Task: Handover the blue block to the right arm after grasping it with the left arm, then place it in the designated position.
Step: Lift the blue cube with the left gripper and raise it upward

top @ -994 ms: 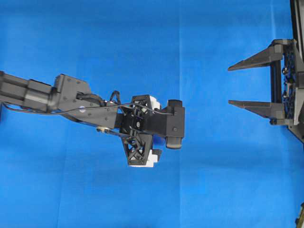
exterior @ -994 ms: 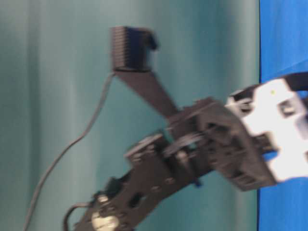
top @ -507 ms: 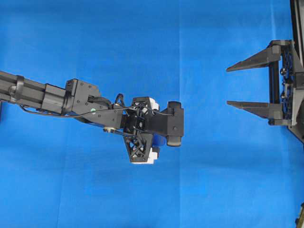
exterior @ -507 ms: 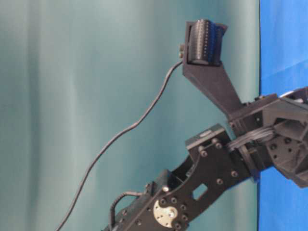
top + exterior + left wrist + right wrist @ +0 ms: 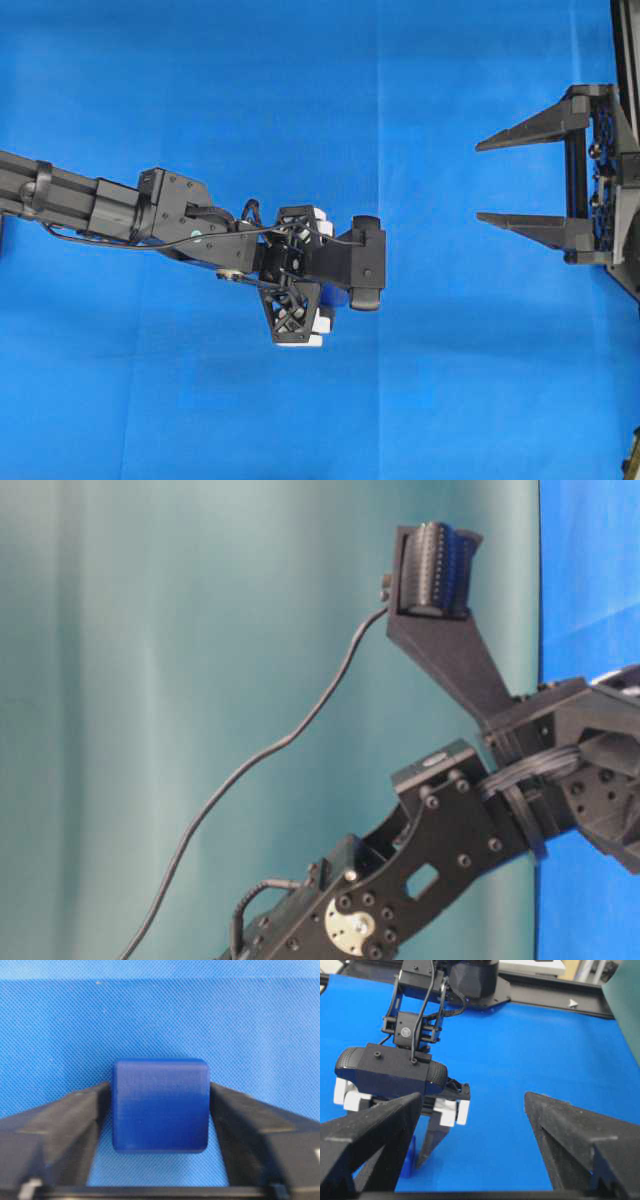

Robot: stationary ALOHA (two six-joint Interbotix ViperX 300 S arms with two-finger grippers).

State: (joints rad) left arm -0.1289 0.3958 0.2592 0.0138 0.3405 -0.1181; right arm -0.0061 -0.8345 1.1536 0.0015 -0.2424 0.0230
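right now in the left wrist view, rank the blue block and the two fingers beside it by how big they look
1. Blue block: it fills the middle of the view.
2. Tied: the finger on the view's left and the finger on the view's right. They look alike, and the frame cuts both off, so ranking them is unsure.

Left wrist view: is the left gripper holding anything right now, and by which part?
The blue block sits between the left gripper's fingers, which meet its two opposite side faces; a firm grip cannot be confirmed. The right gripper is open and empty.

bare cloth (image 5: 430,150) between both arms
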